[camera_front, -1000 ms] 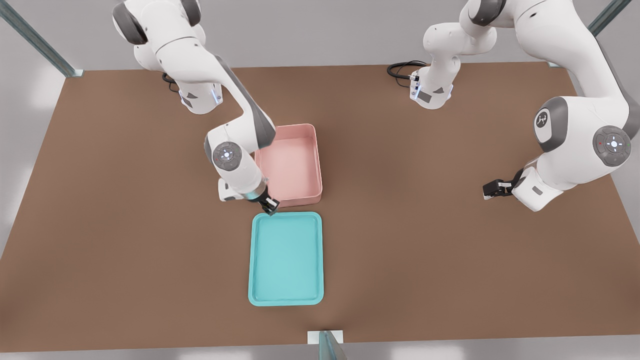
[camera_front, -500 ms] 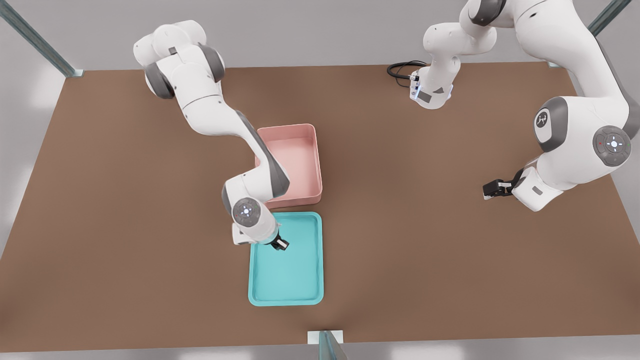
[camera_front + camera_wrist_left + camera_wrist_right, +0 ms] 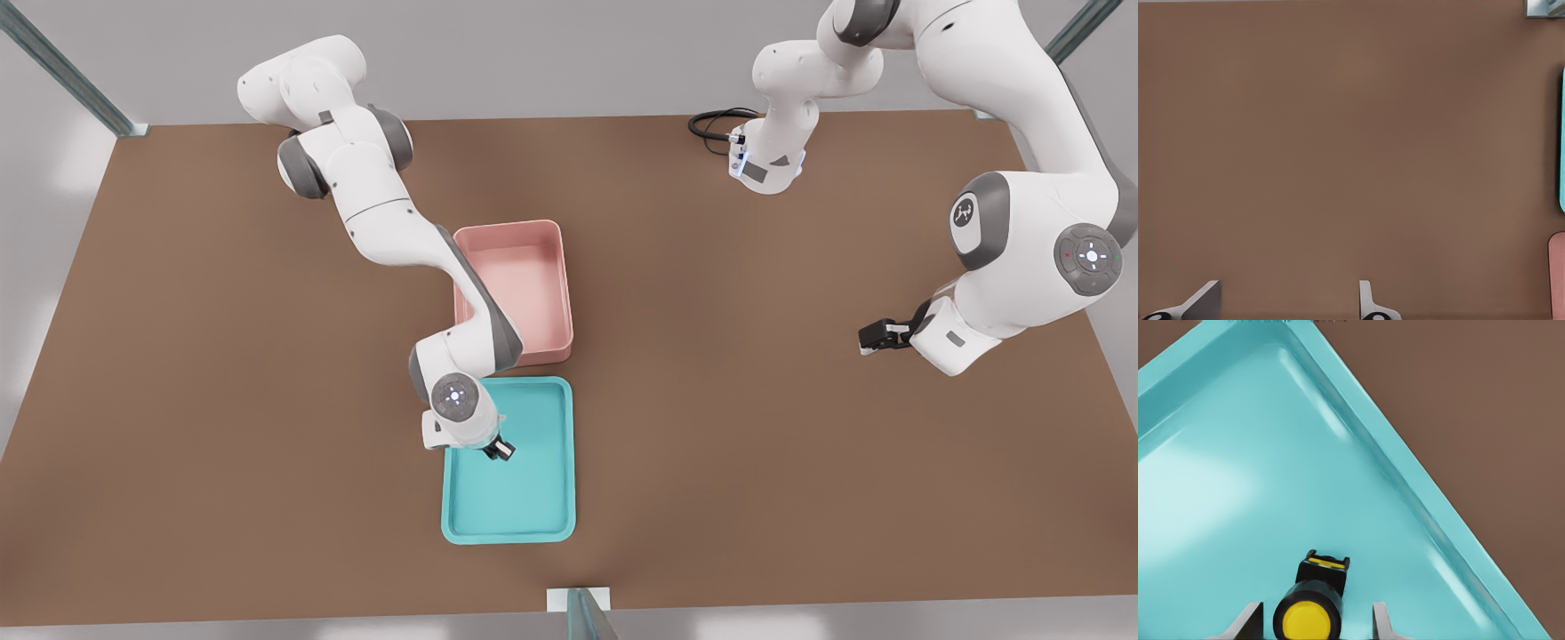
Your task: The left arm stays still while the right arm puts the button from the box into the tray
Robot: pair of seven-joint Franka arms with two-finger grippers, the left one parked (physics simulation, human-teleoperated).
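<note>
Yellow cap, round, on a dark blackish-brown body: this is the button (image 3: 1313, 603), a small cylinder-fronted part with a squared rear block carrying a yellow stripe. It sits between the two pale fingers (image 3: 1248, 621) of the right arm's claw (image 3: 500, 450); the fingers stand spread with a visible gap on each side of the button, so the claw is parted and grips nothing. The button lies over the floor of the tray (image 3: 542, 498), in the half toward the box (image 3: 556, 267); whether it rests on the floor cannot be told.

The tray is glossy turquoise-teal with a low rounded rim. The box is pale pink with deeper walls and stands just beyond the tray's short end, apart from it.

Both stand on a flat matte brown counter (image 3: 222, 400). Grey walls and metal frame struts (image 3: 71, 76) surround it.

Count: one button, one tray, one box, two white arms.
</note>
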